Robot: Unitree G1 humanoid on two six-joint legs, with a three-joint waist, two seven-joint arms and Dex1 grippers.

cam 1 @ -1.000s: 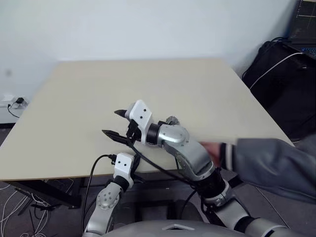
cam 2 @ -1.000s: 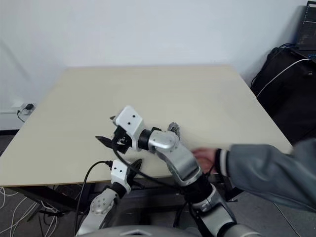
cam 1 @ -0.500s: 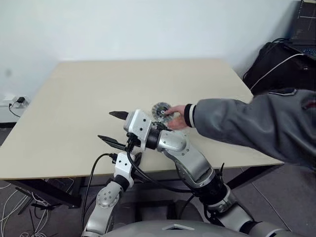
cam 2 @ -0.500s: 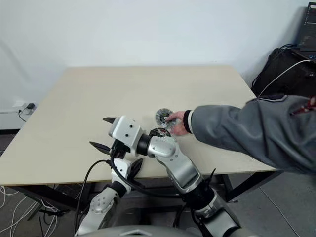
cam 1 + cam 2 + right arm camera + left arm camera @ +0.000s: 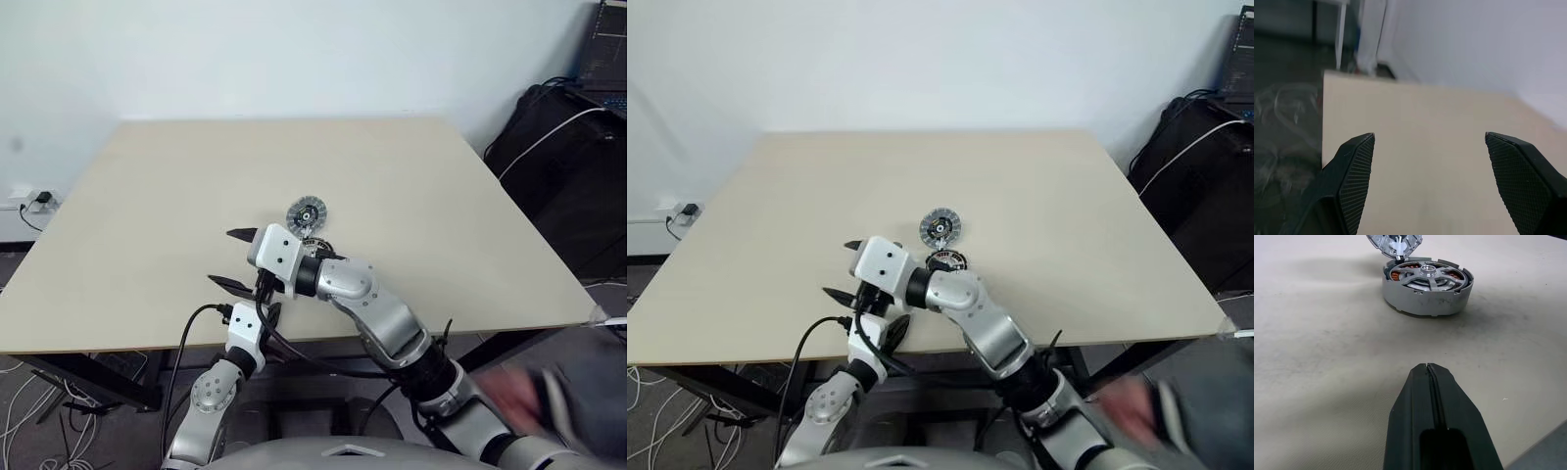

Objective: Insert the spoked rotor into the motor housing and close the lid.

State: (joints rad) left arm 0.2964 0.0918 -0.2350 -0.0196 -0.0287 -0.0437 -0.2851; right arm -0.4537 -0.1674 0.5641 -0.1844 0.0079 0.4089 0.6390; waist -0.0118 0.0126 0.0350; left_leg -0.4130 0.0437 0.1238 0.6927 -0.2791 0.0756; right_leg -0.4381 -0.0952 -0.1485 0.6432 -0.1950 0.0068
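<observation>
Two claws empty: left claw (image 5: 1428,377) clenched near motor housing (image 5: 1426,288); right claw (image 5: 1430,181) released.

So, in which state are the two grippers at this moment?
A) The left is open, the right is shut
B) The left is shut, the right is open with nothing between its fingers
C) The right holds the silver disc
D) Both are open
B: the left gripper has its fingers pressed together, while the right gripper stands wide apart over bare table.

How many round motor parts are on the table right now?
2 that I can see: a silver disc farther out, and the motor housing just nearer, beside the right arm's wrist. The arm may hide another.
</observation>
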